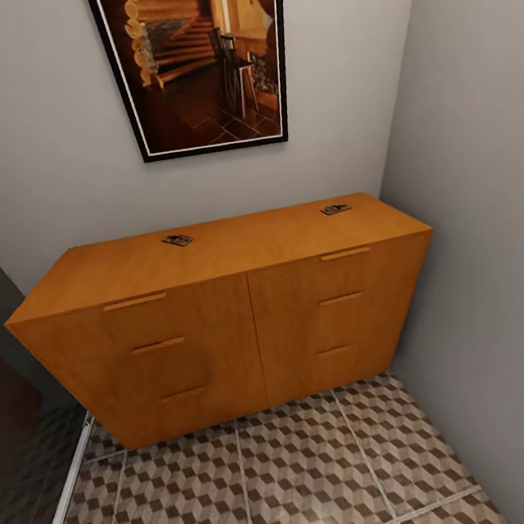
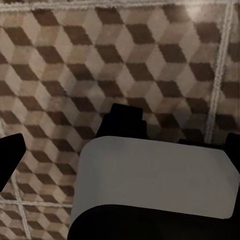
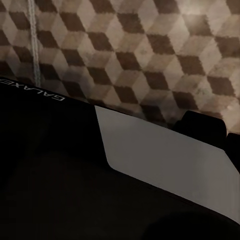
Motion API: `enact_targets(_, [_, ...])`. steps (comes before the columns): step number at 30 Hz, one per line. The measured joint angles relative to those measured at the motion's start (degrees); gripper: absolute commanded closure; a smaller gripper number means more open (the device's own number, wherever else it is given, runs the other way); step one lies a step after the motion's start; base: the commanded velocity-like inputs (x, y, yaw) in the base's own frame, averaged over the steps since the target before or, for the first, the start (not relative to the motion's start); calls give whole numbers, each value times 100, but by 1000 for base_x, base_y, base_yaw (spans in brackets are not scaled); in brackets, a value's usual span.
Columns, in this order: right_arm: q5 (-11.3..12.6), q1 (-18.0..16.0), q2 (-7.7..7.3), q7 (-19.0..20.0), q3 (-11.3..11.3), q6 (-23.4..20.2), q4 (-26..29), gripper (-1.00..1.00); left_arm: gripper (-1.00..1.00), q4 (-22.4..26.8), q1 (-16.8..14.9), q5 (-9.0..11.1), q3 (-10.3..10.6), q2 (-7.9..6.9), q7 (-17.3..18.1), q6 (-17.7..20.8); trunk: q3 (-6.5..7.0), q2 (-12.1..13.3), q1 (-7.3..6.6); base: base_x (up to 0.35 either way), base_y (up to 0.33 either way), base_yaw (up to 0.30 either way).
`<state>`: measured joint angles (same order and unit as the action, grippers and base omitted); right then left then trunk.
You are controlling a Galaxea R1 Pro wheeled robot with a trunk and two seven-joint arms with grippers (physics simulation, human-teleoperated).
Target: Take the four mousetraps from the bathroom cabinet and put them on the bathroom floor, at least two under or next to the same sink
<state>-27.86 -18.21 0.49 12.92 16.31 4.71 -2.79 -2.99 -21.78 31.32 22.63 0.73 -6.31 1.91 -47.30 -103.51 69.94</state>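
Mousetraps [image 1: 177,240] [image 1: 336,209] — tiny, blurred — atop cabinet [image 1: 221,332].

Black shell, grey panel, "GALAXE" lettering

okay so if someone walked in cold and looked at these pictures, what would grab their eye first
Probably the wide orange-brown cabinet in the corner against the grey wall, with a dark-framed picture hanging above it. Two small mousetraps lie on its top, one left of centre, one near the right end. The cube-patterned floor spreads in front.
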Motion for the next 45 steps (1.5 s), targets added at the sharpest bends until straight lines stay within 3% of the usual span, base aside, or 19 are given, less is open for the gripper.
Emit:
enact_targets(39, [35,0,8,-1,3,-21,8,-100,-100,-1,74,6,-4,-13,96,8,0,0,0,0,0,0])
enact_targets(40, [33,-3,3,-14,3,-40,16,-100,-100,7,76,18,-20,-32,88,-19,0,0,0,0,0,0])
enact_targets(41, [14,-212,45,-167,5,-638,320,-100,-100,101,45,5,-450,-88,63,11,1,0,0,0,0,0])
enact_targets(45, [40,-517,163,-527,9,-1248,771,-100,-100,373,7,-11,-601,-104,59,28,1,0,0,0,0,0])
